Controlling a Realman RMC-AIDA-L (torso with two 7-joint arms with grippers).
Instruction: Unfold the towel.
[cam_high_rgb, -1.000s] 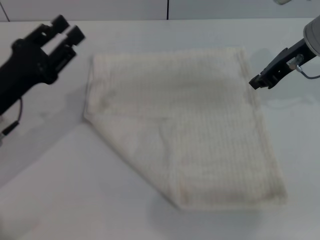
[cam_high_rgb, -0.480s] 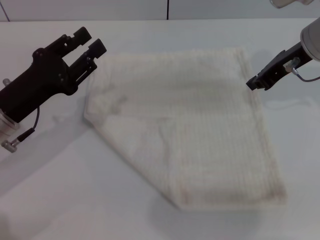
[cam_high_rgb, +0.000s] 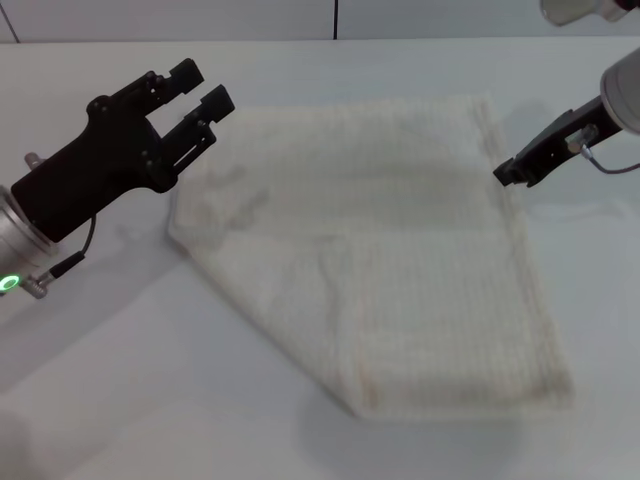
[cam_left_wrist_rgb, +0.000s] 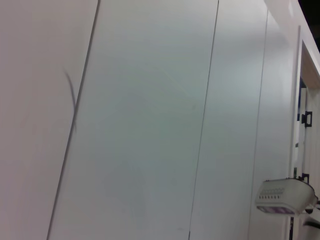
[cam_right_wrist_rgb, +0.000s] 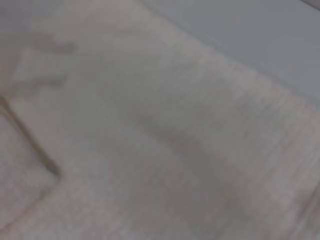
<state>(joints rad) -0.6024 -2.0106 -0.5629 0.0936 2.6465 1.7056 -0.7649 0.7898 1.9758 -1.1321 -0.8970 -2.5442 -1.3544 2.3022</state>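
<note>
Since a second ago, your left gripper (cam_high_rgb: 203, 88) has travelled in from the table's left edge and now hangs over the towel's far-left corner, fingers apart with a narrow gap between them and nothing held. Your right gripper (cam_high_rgb: 508, 172) has barely shifted; it sits at the towel's right edge, toward the far corner, and you cannot tell whether its fingers are open or closed.

The towel (cam_high_rgb: 400, 250), cream-white with a grid weave, lies on the white table (cam_high_rgb: 120, 400), spread across the middle. It looks folded: a diagonal edge runs from its left corner down to the near edge, and a raised seam shows partway across.

To do this step well, lower the left gripper onto the top layer only at that far-left corner, pinching the hem rather than both layers. Have the right gripper take its edge likewise. The left wrist view shows wall panels and a white device, not the towel, so judge the descent from the head view.
</note>
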